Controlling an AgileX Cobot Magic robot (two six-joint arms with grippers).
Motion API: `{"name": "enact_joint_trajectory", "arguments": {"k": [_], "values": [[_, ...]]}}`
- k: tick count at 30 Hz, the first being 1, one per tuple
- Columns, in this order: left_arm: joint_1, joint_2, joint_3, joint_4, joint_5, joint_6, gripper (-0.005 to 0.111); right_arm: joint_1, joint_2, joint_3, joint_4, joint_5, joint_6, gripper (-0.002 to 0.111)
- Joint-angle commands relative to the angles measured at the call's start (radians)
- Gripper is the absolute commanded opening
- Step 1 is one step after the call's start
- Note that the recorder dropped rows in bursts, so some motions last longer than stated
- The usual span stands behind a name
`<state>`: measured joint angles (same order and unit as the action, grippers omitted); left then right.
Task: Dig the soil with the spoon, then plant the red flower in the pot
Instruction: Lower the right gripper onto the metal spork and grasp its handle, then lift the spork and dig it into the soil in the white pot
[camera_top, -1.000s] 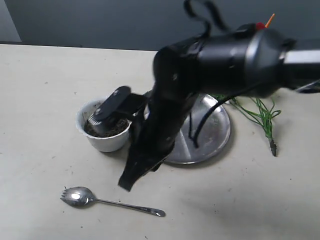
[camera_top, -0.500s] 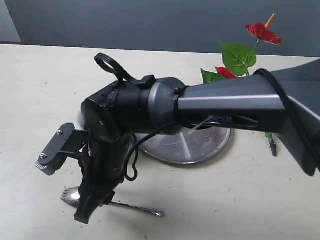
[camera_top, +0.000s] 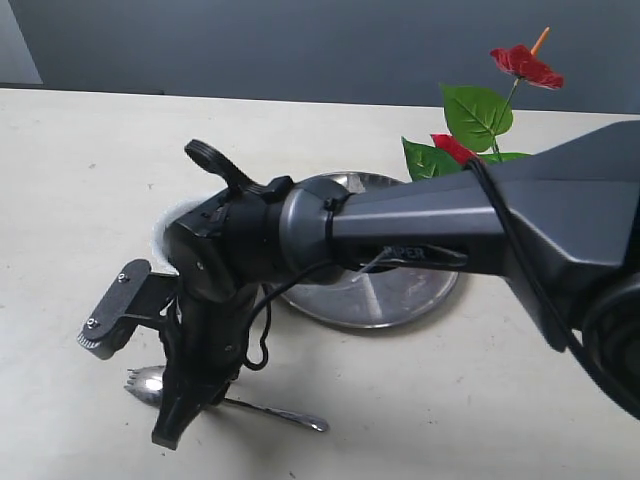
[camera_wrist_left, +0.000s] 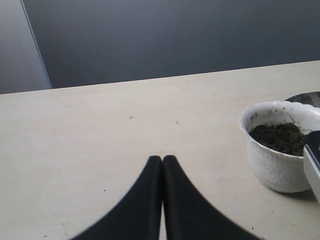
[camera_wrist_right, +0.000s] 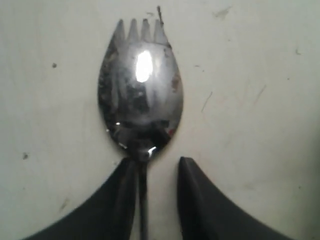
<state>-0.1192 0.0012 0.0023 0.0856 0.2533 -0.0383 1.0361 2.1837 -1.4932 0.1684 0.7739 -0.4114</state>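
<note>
The steel spoon lies on the table at the near left, its notched bowl just beyond my right gripper. That gripper is open and low over the spoon. The thin handle runs between its fingers, close against one of them. The white scalloped pot holds dark soil; in the exterior view the right arm hides most of the pot. The red flower with green leaves lies at the far right. My left gripper is shut and empty, near the pot.
A round steel plate sits right of the pot, partly under the right arm. The flower's stems pass behind the arm. The right arm's wrist camera block sticks out to the left above the table.
The right arm swung from over the pot down to the spoon, and in the last half second settled slightly lower around its handle. The flower came back into sight.
</note>
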Motion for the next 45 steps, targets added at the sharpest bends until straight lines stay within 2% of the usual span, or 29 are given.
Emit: {"name": "enact_joint_trajectory", "arguments": {"k": [1,3,4,12,16,19,24,26,29,35,42,45], "values": [[-0.005,-0.001,-0.002,-0.002,-0.014,-0.004,0.001,0.001,0.025,0.001,0.036,0.001,-0.006,0.013],[-0.005,-0.001,-0.002,-0.002,-0.014,-0.004,0.001,0.001,0.025,0.001,0.056,0.009,-0.006,0.001],[-0.005,-0.001,-0.002,-0.002,-0.014,-0.004,0.001,0.001,0.023,0.001,0.066,0.009,-0.006,-0.001],[-0.005,-0.001,-0.002,-0.002,-0.014,-0.004,0.001,0.001,-0.048,0.001,0.214,0.041,-0.13,-0.001],[-0.005,-0.001,-0.002,-0.002,-0.014,-0.004,0.001,0.001,-0.134,-0.025,0.2,0.046,-0.137,-0.001],[-0.005,-0.001,-0.002,-0.002,-0.014,-0.004,0.001,0.001,-0.21,-0.064,0.106,0.042,-0.149,-0.001],[-0.005,-0.001,-0.002,-0.002,-0.014,-0.004,0.001,0.001,-0.28,-0.135,-0.313,0.063,-0.153,-0.001],[-0.005,-0.001,-0.002,-0.002,-0.014,-0.004,0.001,-0.001,-0.282,-0.149,-0.502,0.132,-0.153,-0.001],[-0.005,-0.001,-0.002,-0.002,-0.014,-0.004,0.001,-0.01,-0.261,-0.152,-0.666,0.224,-0.153,-0.001],[-0.005,-0.001,-0.002,-0.002,-0.014,-0.004,0.001,-0.06,-0.211,-0.158,-0.681,0.188,-0.164,-0.001],[-0.005,-0.001,-0.002,-0.002,-0.014,-0.004,0.001,-0.06,-0.153,-0.158,-0.587,0.129,-0.199,-0.001],[-0.005,-0.001,-0.002,-0.002,-0.014,-0.004,0.001,-0.06,-0.126,-0.158,-0.607,0.131,-0.199,-0.001]]}}
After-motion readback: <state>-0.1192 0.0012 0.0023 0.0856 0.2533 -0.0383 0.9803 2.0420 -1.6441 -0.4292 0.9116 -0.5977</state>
